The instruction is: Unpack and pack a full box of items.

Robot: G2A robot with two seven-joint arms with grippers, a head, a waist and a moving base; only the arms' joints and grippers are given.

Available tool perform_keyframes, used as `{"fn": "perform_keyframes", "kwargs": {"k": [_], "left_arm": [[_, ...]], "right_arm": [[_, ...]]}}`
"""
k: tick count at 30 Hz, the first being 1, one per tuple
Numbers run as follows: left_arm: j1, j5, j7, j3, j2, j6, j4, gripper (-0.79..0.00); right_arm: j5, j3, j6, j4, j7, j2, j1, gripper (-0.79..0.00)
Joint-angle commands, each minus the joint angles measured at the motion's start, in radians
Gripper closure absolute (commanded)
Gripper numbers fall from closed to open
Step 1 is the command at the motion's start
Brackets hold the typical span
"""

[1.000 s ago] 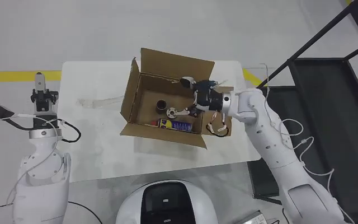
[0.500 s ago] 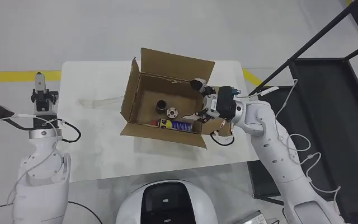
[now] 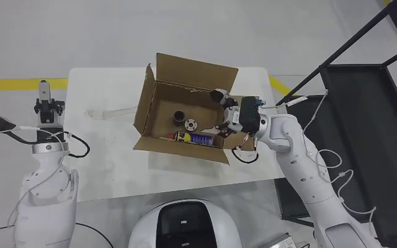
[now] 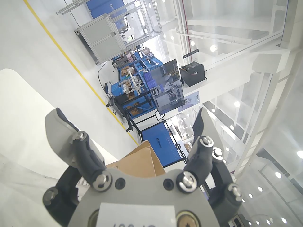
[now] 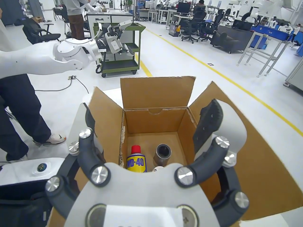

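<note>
An open cardboard box stands mid-table with its flaps spread. On its floor lie a blue and yellow spray can, a dark metal cylinder and a small round flanged part. My right gripper hovers at the box's right wall, open and holding nothing. In its wrist view the right gripper looks down into the box at the can and the cylinder. My left gripper is at the table's far left edge, open and holding nothing.
A crumpled clear plastic strip lies on the white table left of the box. A dark metal rack stands beyond the table's right edge. There is free room on the table in front of the box and to its left.
My right gripper has drawn back a little, staying at the box's right wall. The left arm and the items in the box have not moved.
</note>
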State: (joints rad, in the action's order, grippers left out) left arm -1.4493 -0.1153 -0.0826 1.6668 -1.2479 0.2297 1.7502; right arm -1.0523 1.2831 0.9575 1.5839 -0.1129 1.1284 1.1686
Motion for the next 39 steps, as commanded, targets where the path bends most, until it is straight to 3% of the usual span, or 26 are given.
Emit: {"fn": "perform_keyframes", "kwargs": {"k": [1,5,10,16,19,24,31,39], "left_arm": [[0.000,0.000,0.000,0.000,0.000,0.000,0.000,-0.785],[0.000,0.000,0.000,0.000,0.000,0.000,0.000,-0.785],[0.000,0.000,0.000,0.000,0.000,0.000,0.000,-0.785],[0.000,0.000,0.000,0.000,0.000,0.000,0.000,-0.785],[0.000,0.000,0.000,0.000,0.000,0.000,0.000,-0.785],[0.000,0.000,0.000,0.000,0.000,0.000,0.000,-0.785],[0.000,0.000,0.000,0.000,0.000,0.000,0.000,-0.785],[0.000,0.000,0.000,0.000,0.000,0.000,0.000,-0.785]], "right_arm": [[0.122,0.012,-0.018,-0.032,0.042,-0.001,-0.008,-0.785],[0.364,0.092,-0.053,-0.081,0.124,-0.017,0.039,-0.785],[0.711,0.224,-0.159,-0.073,0.323,-0.047,0.124,-0.785],[1.148,0.351,-0.334,-0.041,0.644,-0.080,0.213,-0.785],[1.265,0.423,-0.434,-0.043,0.766,-0.095,0.246,-0.785],[1.355,0.485,-0.549,-0.056,0.819,-0.104,0.297,-0.785],[1.212,0.440,-0.559,-0.097,0.834,-0.105,0.353,-0.785],[1.305,0.363,-0.578,-0.114,0.871,-0.094,0.342,-0.785]]}}
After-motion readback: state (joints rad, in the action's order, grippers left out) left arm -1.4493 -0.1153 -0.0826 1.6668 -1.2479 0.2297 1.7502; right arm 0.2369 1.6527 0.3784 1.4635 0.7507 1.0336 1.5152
